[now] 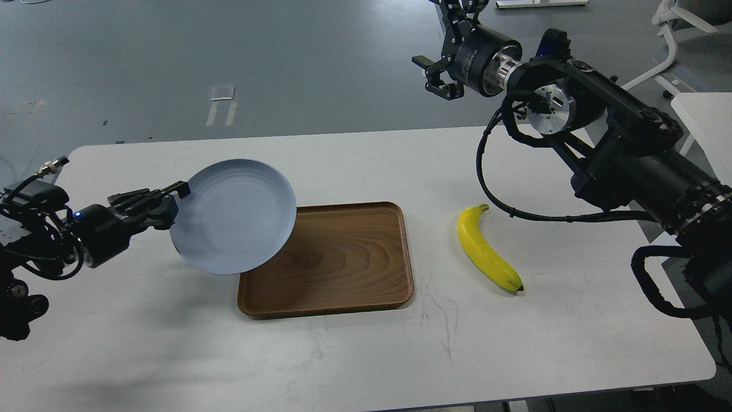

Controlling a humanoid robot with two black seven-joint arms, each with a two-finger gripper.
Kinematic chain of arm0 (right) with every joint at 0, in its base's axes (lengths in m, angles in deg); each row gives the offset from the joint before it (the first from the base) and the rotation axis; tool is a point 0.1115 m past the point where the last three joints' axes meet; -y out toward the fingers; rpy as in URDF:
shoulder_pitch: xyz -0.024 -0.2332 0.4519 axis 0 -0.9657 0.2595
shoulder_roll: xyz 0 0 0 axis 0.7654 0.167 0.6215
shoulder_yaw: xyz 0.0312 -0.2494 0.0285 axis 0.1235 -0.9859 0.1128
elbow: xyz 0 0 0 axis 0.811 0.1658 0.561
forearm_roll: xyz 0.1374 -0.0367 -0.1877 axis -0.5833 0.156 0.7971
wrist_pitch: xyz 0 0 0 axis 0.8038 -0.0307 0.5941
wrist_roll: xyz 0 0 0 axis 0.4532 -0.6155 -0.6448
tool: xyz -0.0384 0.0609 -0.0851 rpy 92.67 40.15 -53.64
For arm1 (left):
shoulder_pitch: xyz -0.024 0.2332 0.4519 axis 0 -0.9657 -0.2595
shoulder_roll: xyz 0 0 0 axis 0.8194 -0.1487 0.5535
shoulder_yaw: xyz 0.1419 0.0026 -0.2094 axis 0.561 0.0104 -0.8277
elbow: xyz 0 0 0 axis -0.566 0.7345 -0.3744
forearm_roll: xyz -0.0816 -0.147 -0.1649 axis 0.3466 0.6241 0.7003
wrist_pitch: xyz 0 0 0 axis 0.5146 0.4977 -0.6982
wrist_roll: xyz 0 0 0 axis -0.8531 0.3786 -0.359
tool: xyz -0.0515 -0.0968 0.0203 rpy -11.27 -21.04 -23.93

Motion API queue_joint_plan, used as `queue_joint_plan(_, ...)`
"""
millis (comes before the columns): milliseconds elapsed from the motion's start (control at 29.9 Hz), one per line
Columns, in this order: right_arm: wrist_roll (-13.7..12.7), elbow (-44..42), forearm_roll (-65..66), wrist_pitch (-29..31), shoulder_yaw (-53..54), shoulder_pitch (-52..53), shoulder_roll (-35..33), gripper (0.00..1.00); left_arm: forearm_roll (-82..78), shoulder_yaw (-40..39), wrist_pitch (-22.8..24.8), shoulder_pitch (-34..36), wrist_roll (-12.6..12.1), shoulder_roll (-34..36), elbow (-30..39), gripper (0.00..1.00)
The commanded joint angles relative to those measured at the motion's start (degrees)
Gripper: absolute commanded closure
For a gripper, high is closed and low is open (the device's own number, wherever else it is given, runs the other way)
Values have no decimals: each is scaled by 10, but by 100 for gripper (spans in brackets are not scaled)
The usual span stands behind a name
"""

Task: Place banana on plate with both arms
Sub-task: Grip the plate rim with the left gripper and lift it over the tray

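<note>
My left gripper clamps the plate rim; my right gripper, jaws spread, hangs well apart from the banana.

You have the pale blue-grey plate lifted off the tabletop and tilted, its face turned toward you, toward the left edge. The bright yellow banana lies flat nearer the right edge, curved, greenish stem toward the far edge, dark tip toward the near edge.
</note>
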Motion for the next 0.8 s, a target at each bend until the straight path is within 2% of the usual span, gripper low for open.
queue_joint_plan(0,-1,-1,-1,0,-1,14,5,0,-3,1,13,28,0,-41,0,100)
queue_joint_plan(134,-2,-2,-1,0,-2,18,13,0,-3,1,30,53,0,-71,10,100)
queue_joint_plan(467,-2,-4,-1,1,-3,17,13,0,-18,31,32,91,0,-122,10,100)
queue_joint_plan(768,-2,-4,-1,1,-3,16,20,0,-18,44,32,98,0,-164,-13,100)
